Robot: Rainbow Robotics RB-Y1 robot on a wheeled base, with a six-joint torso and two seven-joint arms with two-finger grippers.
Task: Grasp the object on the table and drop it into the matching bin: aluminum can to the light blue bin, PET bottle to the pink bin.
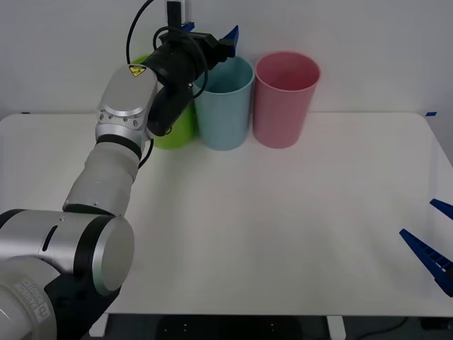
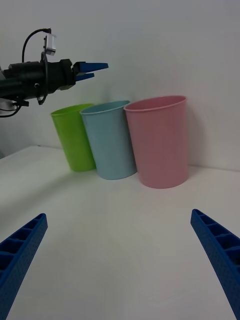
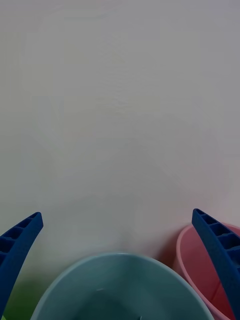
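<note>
**Left gripper open above the light blue bin**

The left gripper (image 1: 228, 37) hangs over the rim of the light blue bin (image 1: 225, 106), its fingers spread wide with nothing between them, a pose that suits a release into that bin. The aluminum can lies nowhere on the table (image 1: 283, 234); my guess is it sits inside the bin, though the bin's depths are not visible. The pink bin (image 1: 284, 99) stands just beside, a lime green bin (image 2: 75, 137) on the other side. The right gripper (image 1: 433, 244), also open and empty, waits well above the table's right edge.
</note>
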